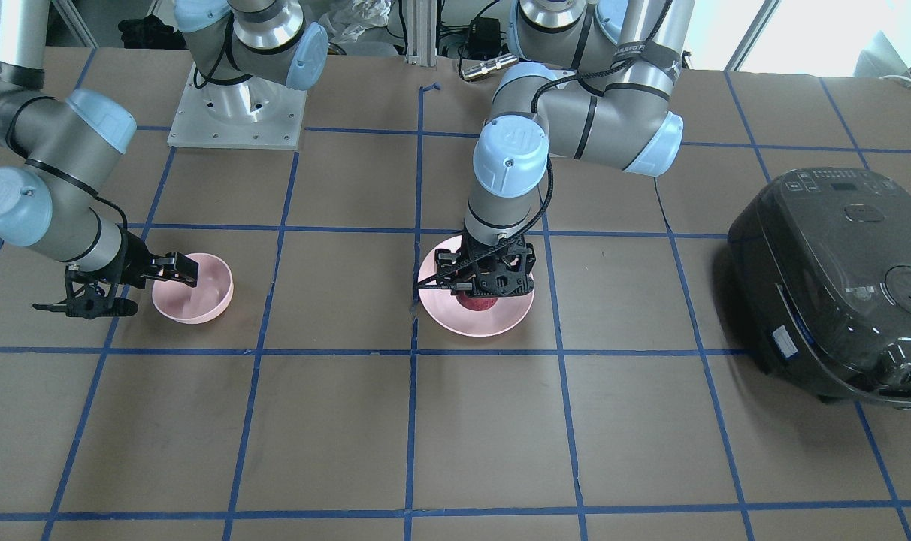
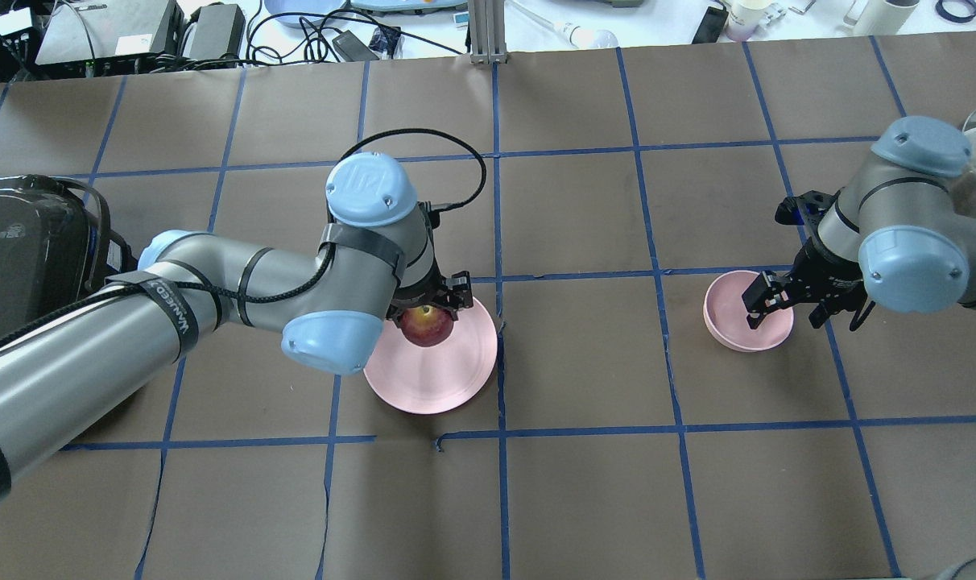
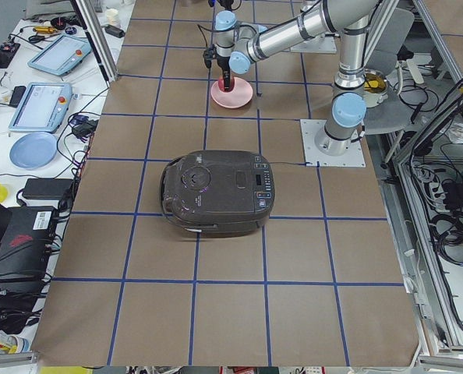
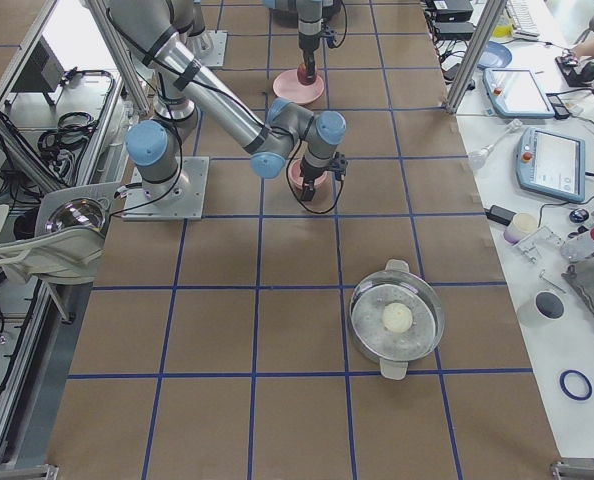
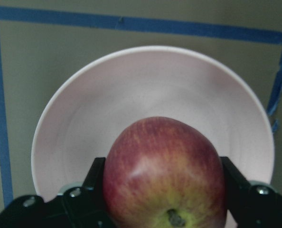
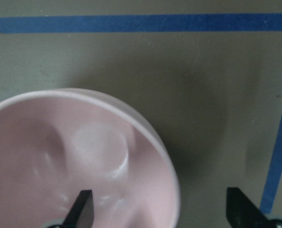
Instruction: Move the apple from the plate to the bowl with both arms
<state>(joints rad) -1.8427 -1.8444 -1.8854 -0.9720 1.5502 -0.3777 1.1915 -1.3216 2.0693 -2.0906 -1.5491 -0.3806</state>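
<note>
In our overhead view the left pincer [image 2: 428,309] is clamped snug on the apple [image 2: 426,325], over the plate [image 2: 440,387] at mid-frame. We can't tell if the apple is off the plate. Over at the right, our right pincer [image 6: 160,209] is wide open and holding nothing. It straddles the rim of the bowl [image 2: 729,322], which sits on the brown surface [image 2: 585,362].

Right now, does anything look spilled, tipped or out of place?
Nothing stands out: the small red apple is held in the left gripper over the wide pale pink plate, and the small deep pink bowl stands upright and empty.
</note>
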